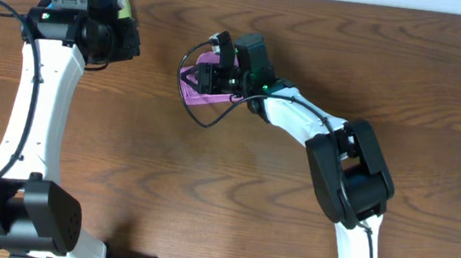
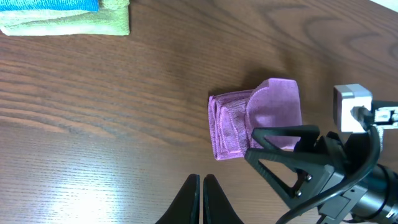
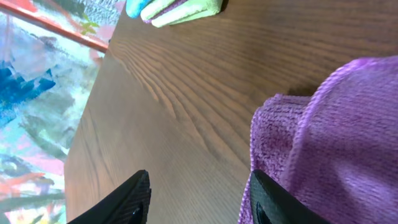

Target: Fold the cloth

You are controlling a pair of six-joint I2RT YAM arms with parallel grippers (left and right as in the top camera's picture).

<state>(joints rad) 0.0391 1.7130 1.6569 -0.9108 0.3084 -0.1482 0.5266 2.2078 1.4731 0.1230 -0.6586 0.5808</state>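
Toward the brown wooden desk's [image 1: 207, 187] twelve o'clock, the right pincer [image 3: 202, 202], jaws spread, is above the folded purple microfibre cloth [image 2: 258, 121], likely to pinch; left pincer [image 2: 201, 196] closed, empty.

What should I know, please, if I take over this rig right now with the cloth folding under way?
Left gripper: fingers shut, empty, over bare wood, apart from the cloth.
Right gripper: fingers open, raised above the small purple cloth, not clamped on it.
The purple cloth lies on the brown wooden table, folded into a layered bundle with an uneven top flap.
The stack of folded blue and green cloths sits near the left arm.
Left to do: probably tidy or finish the last fold, then lift the right arm clear.
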